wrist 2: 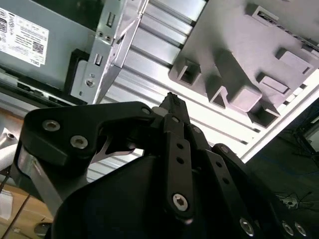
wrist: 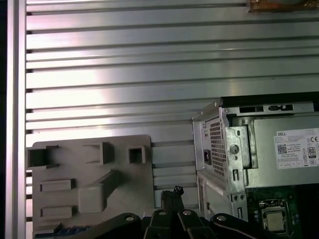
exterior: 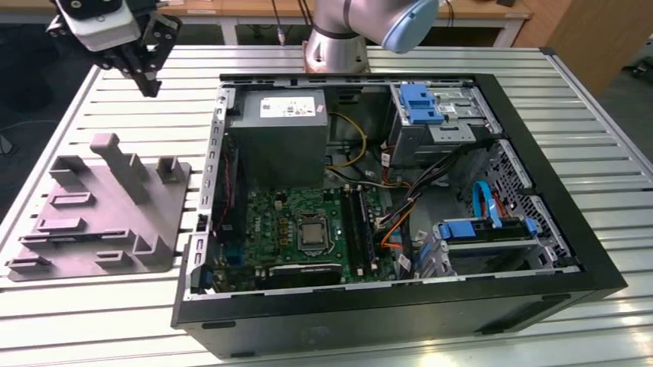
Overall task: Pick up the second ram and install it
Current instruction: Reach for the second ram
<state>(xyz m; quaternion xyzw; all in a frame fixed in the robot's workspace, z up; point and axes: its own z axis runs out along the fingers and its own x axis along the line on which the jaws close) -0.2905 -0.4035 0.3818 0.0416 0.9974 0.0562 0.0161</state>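
Above slatted table (exterior: pixel 112 115) — hand (exterior: pixel 151 86), seemingly empty.

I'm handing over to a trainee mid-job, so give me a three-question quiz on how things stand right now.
1. True or false: the gripper is down inside the computer case.
2. The grey fixture lies on: A) the slatted table; B) the motherboard; C) the power supply.
3. Fill in: in the second wrist view the gripper's fingertips are ___ (open or shut).
Key: 1 false; 2 A; 3 shut.
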